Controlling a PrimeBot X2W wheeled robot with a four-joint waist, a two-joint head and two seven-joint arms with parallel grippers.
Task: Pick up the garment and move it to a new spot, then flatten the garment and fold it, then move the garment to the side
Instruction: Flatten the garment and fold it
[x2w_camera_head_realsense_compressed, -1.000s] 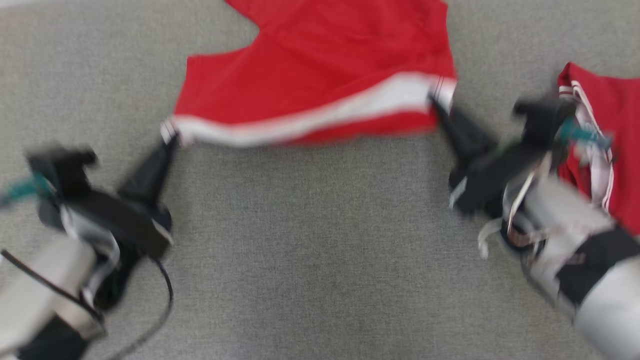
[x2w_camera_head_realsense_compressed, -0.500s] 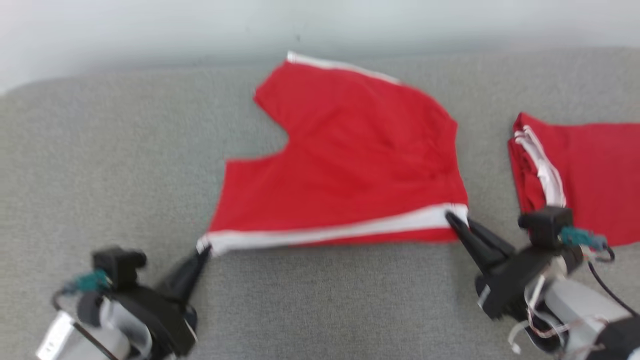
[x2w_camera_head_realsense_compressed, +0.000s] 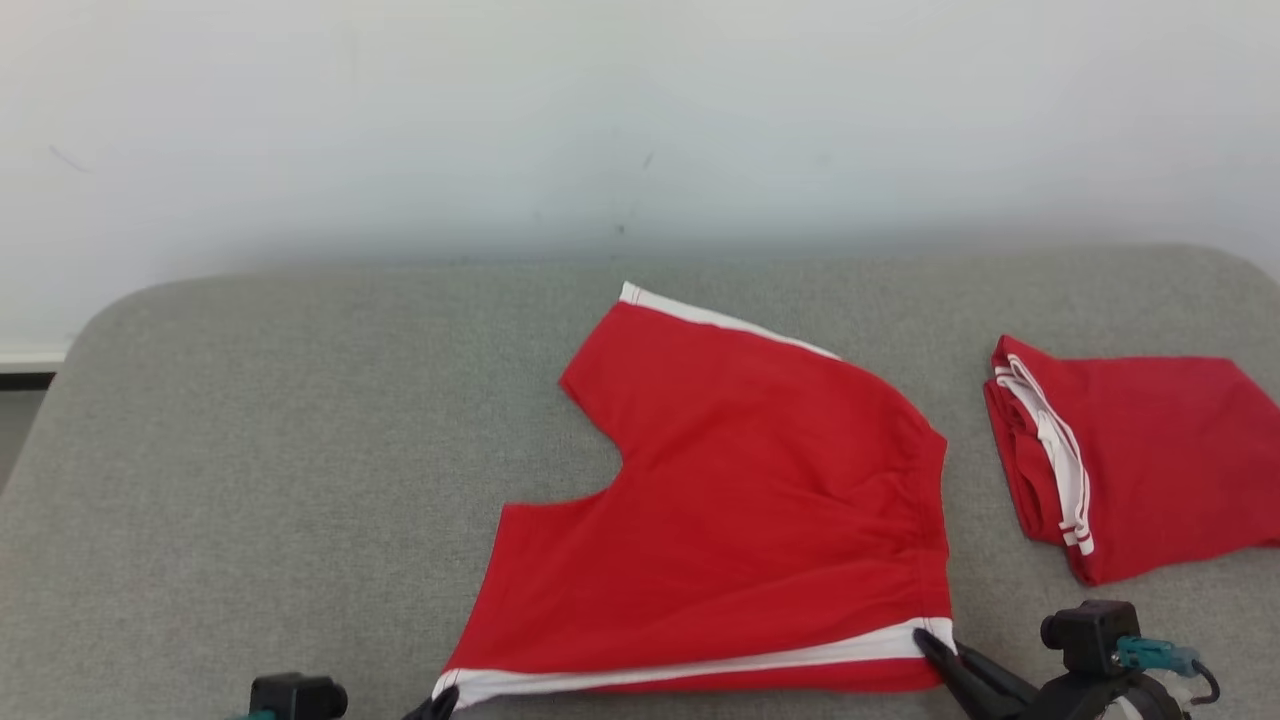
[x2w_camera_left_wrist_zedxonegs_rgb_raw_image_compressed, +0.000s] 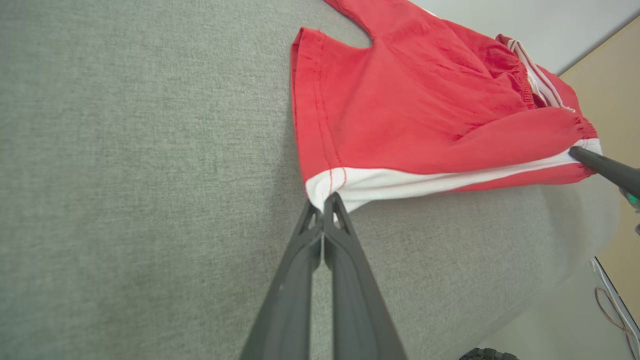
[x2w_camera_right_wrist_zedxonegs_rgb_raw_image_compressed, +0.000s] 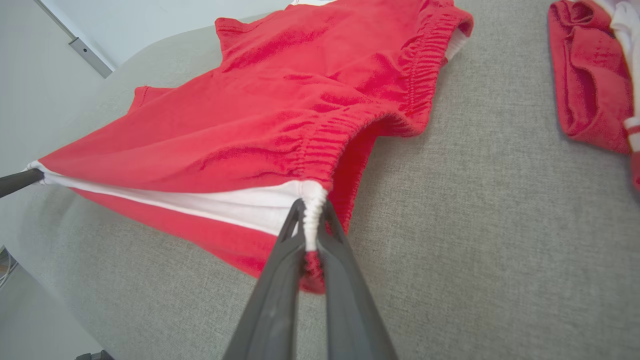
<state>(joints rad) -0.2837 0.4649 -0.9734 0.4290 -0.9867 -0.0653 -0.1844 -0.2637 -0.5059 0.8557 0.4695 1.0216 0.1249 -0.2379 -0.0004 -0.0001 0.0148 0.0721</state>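
Grey fabric covers the desk (x2w_camera_head_realsense_compressed: 250, 450) below a pale wall (x2w_camera_head_realsense_compressed: 400, 120). At the near edge the left gripper (x2w_camera_left_wrist_zedxonegs_rgb_raw_image_compressed: 324, 202) pinches the white-striped hem corner of the red garment (x2w_camera_head_realsense_compressed: 740, 500), jaws pressed together. The garment lies spread mid-desk, its striped edge stretched across to the right gripper (x2w_camera_right_wrist_zedxonegs_rgb_raw_image_compressed: 310, 207), whose jaws pinch the waistband corner; a folded red cloth (x2w_camera_head_realsense_compressed: 1150, 460) lies apart at the right.

The red shorts (x2w_camera_head_realsense_compressed: 740, 500) lie spread on the grey padded table (x2w_camera_head_realsense_compressed: 250, 450), right of centre. The elastic waistband faces the right edge and one leg angles toward the far edge. The near white side stripe runs along the front edge, taut and slightly raised.
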